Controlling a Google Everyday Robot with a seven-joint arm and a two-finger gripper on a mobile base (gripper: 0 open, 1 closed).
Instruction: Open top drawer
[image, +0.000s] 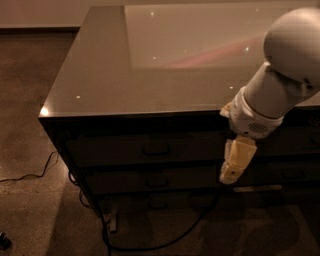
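Note:
The top drawer (150, 149) is a wide dark front just under the glossy cabinet top (150, 75), with a small rectangular pull (156, 148) at its centre. It sits closed, flush with the fronts below. My gripper (235, 167), pale yellow and pointing down from the white arm (280, 75), hangs in front of the cabinet face. It is right of the pull, at about the height of the seam between the top and second drawers, and apart from the pull.
Two slimmer dark drawer fronts (156, 181) lie below, and further dark fronts (300, 142) to the right. A thick black cable (165, 240) and a power strip (112, 220) lie on the floor below. A thin cord (30, 175) runs left.

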